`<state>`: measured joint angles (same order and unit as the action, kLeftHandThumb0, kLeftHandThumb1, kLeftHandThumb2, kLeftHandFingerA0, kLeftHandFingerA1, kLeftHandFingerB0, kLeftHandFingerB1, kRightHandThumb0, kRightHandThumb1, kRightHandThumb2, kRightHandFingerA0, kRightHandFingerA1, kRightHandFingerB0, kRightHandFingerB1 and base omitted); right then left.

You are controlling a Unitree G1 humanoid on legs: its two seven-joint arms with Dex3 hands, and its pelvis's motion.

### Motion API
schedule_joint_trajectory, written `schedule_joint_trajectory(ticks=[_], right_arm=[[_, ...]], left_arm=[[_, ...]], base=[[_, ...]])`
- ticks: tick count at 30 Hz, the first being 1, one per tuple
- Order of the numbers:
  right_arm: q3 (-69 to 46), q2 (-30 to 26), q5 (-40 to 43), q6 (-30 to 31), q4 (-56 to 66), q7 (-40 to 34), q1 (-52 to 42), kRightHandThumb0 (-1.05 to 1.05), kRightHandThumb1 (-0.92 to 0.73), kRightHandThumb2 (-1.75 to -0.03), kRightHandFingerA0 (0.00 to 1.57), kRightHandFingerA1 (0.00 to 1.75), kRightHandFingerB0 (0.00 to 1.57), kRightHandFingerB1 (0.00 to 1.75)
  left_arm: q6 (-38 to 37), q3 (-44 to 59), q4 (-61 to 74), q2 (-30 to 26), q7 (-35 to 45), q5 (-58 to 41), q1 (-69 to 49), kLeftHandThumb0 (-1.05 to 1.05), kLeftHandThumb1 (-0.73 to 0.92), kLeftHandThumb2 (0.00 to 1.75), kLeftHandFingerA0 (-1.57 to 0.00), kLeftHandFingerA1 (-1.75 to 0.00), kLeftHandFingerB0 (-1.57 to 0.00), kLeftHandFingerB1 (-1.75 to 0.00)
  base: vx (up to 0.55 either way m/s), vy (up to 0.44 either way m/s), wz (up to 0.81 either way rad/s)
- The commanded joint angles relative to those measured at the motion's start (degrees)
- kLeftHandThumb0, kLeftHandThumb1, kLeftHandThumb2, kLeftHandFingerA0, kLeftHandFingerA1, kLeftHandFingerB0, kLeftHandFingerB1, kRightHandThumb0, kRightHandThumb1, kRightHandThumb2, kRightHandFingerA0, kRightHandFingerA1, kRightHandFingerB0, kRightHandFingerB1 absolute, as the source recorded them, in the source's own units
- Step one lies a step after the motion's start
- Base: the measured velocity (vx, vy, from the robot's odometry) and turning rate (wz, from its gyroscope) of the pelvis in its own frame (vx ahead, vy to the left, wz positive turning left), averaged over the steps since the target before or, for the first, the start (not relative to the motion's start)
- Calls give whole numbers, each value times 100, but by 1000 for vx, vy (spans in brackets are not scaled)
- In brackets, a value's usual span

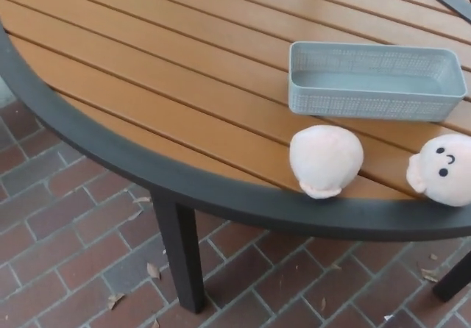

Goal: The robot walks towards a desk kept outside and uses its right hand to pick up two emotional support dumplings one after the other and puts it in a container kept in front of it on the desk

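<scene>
No words, labels, brand marks or numbers can be read anywhere. The grey basket (375,82) on the table (147,70) has plain mesh walls with no print. The dumpling toy (445,170) in front of the basket's right end bears only a stitched face, no lettering, and the other toy (325,159) is blank.

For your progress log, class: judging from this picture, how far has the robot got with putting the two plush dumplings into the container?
Done: nothing placed; the grey-green container sits empty on the wooden table. In hand: nothing; neither robot hand is in view. Left: both pickups. The plain dumpling and the dumpling with a face both lie near the table's dark rim, just in front of the container.
</scene>
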<state>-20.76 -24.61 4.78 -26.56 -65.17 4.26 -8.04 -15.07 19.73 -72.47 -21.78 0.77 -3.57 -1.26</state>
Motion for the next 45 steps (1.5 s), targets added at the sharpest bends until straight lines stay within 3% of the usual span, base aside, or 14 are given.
schedule_joint_trajectory(ticks=[1,9,17,41,44,45], right_arm=[[-69,-106,121,117,56,48,-107,-8,-76,-62,77,44,50,37],[-118,-136,104,243,52,-146,17,-8,-73,-62,81,45,52,38],[-325,-119,248,405,-34,-215,117,-15,-72,-62,81,45,53,38],[-226,-4,116,246,25,-352,370,-8,-70,-61,85,46,58,39],[-456,-39,260,334,248,-786,438,-9,-69,-60,83,46,53,38],[-608,-41,375,333,407,-905,469,-12,-68,-60,72,43,40,34]], left_arm=[[-148,0,-40,-21,-23,-41,-57,-18,-16,83,-126,-119,-125,-117],[-125,58,-19,-15,-65,-100,-106,-17,-15,84,-126,-120,-124,-117],[-85,125,-10,-27,-55,-148,-60,-18,-18,82,-128,-121,-127,-118],[-103,77,16,-189,-3,-107,-15,-19,-18,81,-130,-121,-131,-119],[-164,87,11,-177,24,-132,-24,-19,-20,79,-130,-121,-132,-119],[-170,80,21,-201,2,-120,-57,-19,-18,80,-128,-120,-131,-119]], base=[[19,-137,-49],[35,-157,-3],[72,155,-1],[16,-7,4],[-13,-51,10],[-21,-89,12]])
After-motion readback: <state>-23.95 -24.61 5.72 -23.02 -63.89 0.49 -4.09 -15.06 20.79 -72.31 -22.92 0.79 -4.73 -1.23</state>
